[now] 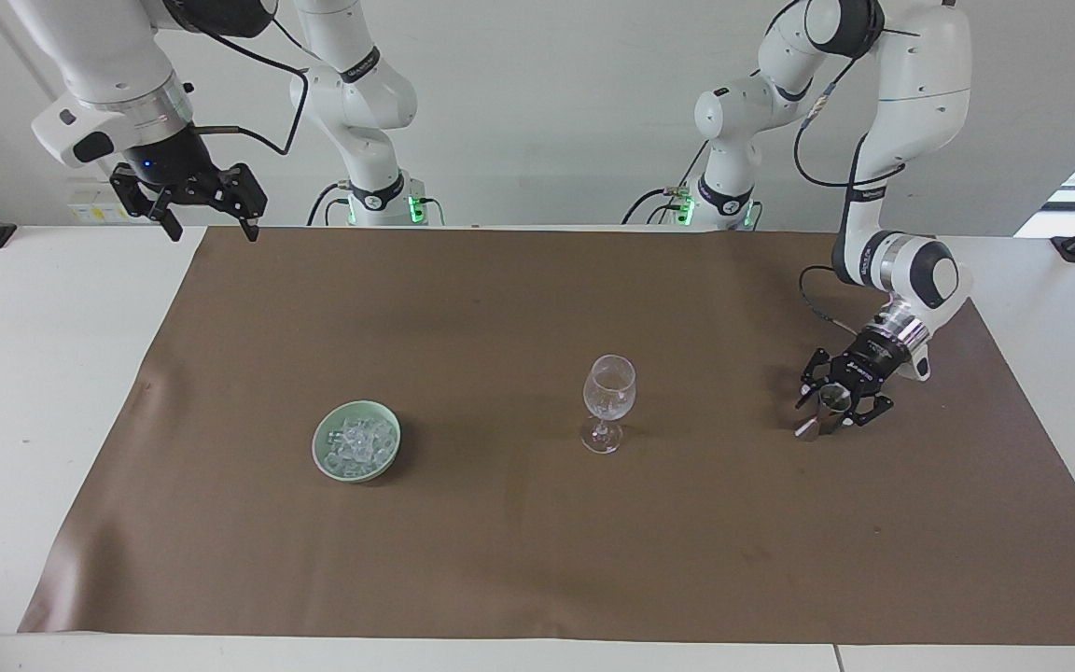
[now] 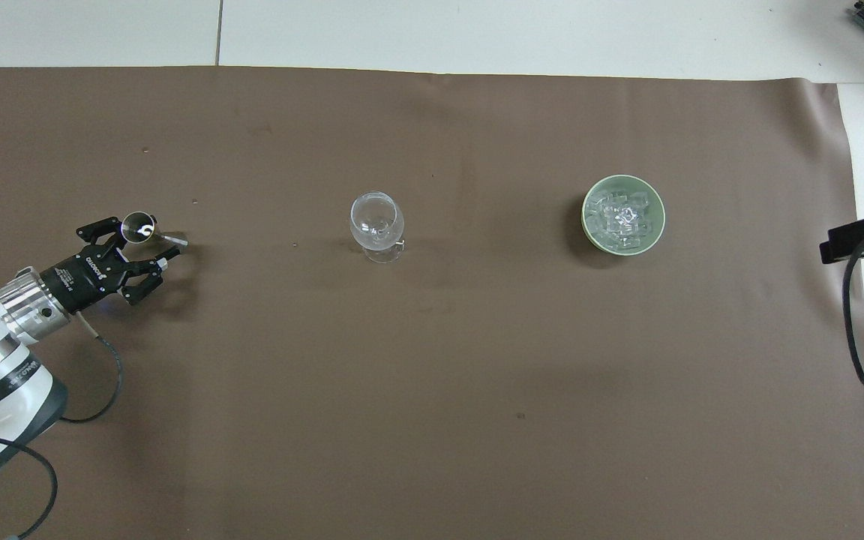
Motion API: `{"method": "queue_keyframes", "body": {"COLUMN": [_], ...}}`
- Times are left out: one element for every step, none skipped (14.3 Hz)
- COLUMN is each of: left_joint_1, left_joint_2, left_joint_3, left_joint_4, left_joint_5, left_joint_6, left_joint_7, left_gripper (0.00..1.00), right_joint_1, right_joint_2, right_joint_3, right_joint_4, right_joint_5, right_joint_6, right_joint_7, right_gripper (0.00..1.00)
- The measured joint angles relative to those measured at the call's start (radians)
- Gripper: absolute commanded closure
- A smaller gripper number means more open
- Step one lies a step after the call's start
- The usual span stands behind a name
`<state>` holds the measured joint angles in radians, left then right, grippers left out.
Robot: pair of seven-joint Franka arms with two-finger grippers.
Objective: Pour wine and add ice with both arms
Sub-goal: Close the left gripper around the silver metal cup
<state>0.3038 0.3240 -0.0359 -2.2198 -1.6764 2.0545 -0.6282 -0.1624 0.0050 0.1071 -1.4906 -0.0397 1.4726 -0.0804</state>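
The ice [image 1: 358, 442] lies heaped in a pale green bowl [image 1: 326, 459] on the brown mat [image 1: 537, 560], toward the right arm's end of the table and well apart from both grippers. A clear wine glass [image 1: 608, 401] stands upright near the middle of the mat, between the bowl and a small metal measuring cup [image 1: 822, 413] toward the left arm's end. The left gripper [image 1: 838, 411] is low at that cup, its fingers on either side of the cup's upper part with a narrow spread; whether they already press on it I cannot tell. The right gripper [image 1: 206, 222] hangs high over the mat's edge at the right arm's end, waiting, fingers apart and holding nothing.
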Motion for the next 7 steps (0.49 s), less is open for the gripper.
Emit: {"method": "queue_keyframes", "body": {"left_joint_1": [0.000,0.000,0.000,0.000,0.000,0.000,0.000], "left_joint_2": [0.000,0.000,0.000,0.000,0.000,0.000,0.000], "left_joint_3": [0.000,0.000,0.000,0.000,0.000,0.001,0.001], "left_joint_4": [0.000,0.000,0.000,0.000,0.000,0.000,0.000], "left_joint_5": [0.000,0.000,0.000,0.000,0.000,-0.001,-0.001], "left_joint_6": [0.000,0.000,0.000,0.000,0.001,0.001,0.001], "left_joint_7": [0.000,0.000,0.000,0.000,0.000,0.000,0.000], "left_gripper": [0.60,0.63,0.68,0.73,0.80,0.88,1.00], "right_joint_1": [0.000,0.000,0.000,0.000,0.000,0.000,0.000], "right_joint_2": [0.000,0.000,0.000,0.000,0.000,0.000,0.000], "right_joint_3": [0.000,0.000,0.000,0.000,0.000,0.000,0.000], "right_joint_4": [0.000,0.000,0.000,0.000,0.000,0.000,0.000], "right_joint_5": [0.000,0.000,0.000,0.000,0.000,0.000,0.000], "right_joint_6": [0.000,0.000,0.000,0.000,0.000,0.000,0.000], "right_joint_7": [0.000,0.000,0.000,0.000,0.000,0.000,0.000], "right_gripper": [0.00,0.00,0.00,0.00,0.00,0.00,0.00]}}
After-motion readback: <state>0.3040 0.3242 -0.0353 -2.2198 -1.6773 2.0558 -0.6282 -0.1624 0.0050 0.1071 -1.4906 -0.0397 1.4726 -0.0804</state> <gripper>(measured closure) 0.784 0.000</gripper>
